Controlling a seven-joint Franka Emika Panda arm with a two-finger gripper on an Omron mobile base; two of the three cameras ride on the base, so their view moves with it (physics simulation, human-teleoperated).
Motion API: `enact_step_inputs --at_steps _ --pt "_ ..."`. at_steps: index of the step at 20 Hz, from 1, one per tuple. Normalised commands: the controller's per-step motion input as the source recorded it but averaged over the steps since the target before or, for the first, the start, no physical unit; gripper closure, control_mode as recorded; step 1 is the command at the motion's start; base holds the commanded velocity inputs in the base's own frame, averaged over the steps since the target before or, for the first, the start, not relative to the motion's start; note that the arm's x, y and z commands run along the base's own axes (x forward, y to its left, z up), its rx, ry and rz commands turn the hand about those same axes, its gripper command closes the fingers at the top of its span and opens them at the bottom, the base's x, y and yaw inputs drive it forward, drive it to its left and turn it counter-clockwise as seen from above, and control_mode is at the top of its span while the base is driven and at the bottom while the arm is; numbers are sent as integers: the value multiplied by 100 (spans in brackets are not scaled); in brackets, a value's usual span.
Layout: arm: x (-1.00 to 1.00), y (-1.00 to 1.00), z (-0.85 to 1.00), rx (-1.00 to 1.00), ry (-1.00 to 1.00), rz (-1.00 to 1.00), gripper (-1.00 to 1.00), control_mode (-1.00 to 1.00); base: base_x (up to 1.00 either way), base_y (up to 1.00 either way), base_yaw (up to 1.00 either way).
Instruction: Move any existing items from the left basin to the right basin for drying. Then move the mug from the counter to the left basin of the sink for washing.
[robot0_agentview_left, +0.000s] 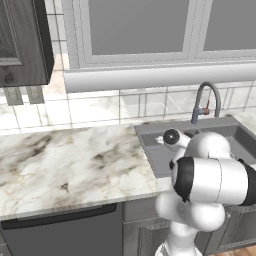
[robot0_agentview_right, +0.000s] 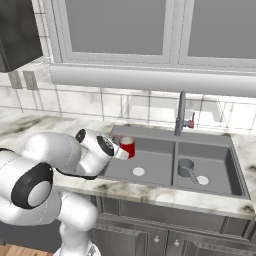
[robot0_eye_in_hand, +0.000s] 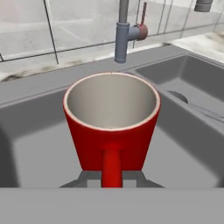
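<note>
Final step in hand: gripper (robot0_eye_in_hand: 111, 177) jaws clamped on the handle of the small bright red cylindrical mug (robot0_agentview_right: 127, 147), held upright over the grey left basin (robot0_agentview_right: 150, 165); grey handled vessel (robot0_agentview_right: 186, 167) sits in the darker right basin (robot0_agentview_right: 220, 175); next, lower and release.

Big window (robot0_agentview_left: 140, 27) w/ pale grey frame across the back wall, deep white sill (robot0_agentview_left: 160, 77) under it. Below that, backsplash (robot0_agentview_left: 95, 110) of square off-white tiles, faint marbling. Dark wood wall cabinet (robot0_agentview_left: 22, 42) upper left; two outlet plates (robot0_agentview_left: 25, 95) just beneath it. Under the worktop: dark panel w/ long bar handle (robot0_agentview_left: 60, 217) at left, grey cupboard doors (robot0_agentview_right: 170, 240) w/ small knobs further right. Strip of wood floor (robot0_agentview_right: 20, 250) low down. Light even, soft, no hard shadows.
</note>
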Motion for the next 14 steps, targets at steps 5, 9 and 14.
enact_step_inputs --at_steps 5,9,14 --pt "0 -18 -24 3 0 0 100 -100 0 0 0" --pt "0 -16 -19 2 0 0 100 -100 0 0 0" --pt "0 -8 -22 0 0 0 100 -100 0 0 0"
